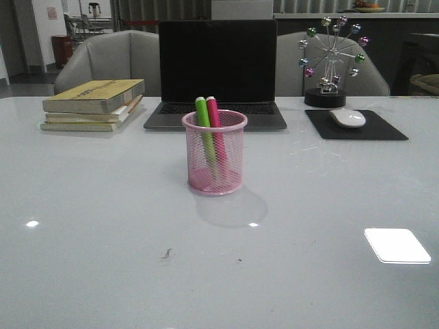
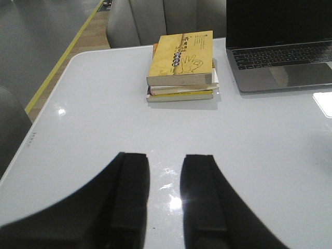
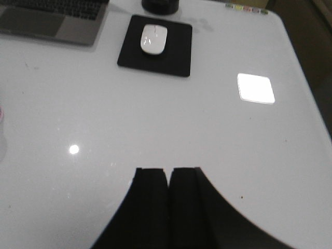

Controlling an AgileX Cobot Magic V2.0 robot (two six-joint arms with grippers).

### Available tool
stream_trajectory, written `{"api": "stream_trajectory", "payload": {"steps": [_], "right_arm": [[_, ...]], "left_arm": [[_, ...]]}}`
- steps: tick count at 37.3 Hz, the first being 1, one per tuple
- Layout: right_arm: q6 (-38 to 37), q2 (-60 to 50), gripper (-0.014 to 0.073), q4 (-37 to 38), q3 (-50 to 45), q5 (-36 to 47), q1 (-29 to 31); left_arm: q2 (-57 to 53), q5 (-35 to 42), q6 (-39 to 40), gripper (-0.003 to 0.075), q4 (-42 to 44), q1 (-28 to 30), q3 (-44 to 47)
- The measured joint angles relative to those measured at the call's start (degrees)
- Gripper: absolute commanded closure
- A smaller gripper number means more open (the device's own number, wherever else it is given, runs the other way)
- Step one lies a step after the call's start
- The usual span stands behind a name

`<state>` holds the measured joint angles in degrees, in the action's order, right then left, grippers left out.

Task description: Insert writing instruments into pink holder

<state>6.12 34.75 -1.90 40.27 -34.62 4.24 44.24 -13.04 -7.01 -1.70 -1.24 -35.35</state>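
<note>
Markers, green [image 1: 203,130] and pink [image 1: 215,127], stand inside the pink holder [image 1: 215,154] mid-surface. Left claw [image 2: 165,194] is released, right claw [image 3: 169,199] clenched, both empty; a careless sweep could topple the light cup.

Mesh of the pink holder [image 1: 215,152] blurs the lower halves of the green highlighter [image 1: 204,130] and pink highlighter [image 1: 215,127], caps unreadable. Laptop [image 2: 280,46] gets cropped in both wrist views; book stack [image 1: 92,104] titles too small.
</note>
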Motion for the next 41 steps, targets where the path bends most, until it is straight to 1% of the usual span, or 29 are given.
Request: {"api": "stream_trajectory", "payload": {"steps": [4,6,12,15,22,29,34,41], "right_arm": [[0.00,-3.90,0.0541,-3.31,-0.85,4.60,0.00],[0.00,-6.09,0.0541,-5.46,-2.66,9.46,0.00],[0.00,-13.25,0.0541,-10.45,-12.52,23.61,0.00],[0.00,-17.24,0.0541,-11.03,-18.16,27.33,0.00],[0.00,-26.47,0.0541,-10.08,-28.19,29.24,0.00],[0.00,-33.20,0.0541,-9.41,-34.66,29.38,0.00],[0.00,-35.25,0.0541,-9.37,-37.47,29.63,0.00],[0.00,-35.27,0.0541,-9.28,-39.42,29.28,0.00]], "left_arm": [[0.00,0.00,0.00,0.0472,0.00,0.00,0.00],[0.00,0.00,0.00,0.0472,0.00,0.00,0.00],[0.00,0.00,0.00,0.0472,0.00,0.00,0.00],[0.00,0.02,0.00,0.0472,0.00,0.00,0.00],[0.00,0.02,0.00,0.0472,0.00,0.00,0.00],[0.00,0.02,0.00,0.0472,0.00,0.00,0.00],[0.00,0.02,0.00,0.0472,0.00,0.00,0.00],[0.00,0.02,0.00,0.0472,0.00,0.00,0.00]]}}
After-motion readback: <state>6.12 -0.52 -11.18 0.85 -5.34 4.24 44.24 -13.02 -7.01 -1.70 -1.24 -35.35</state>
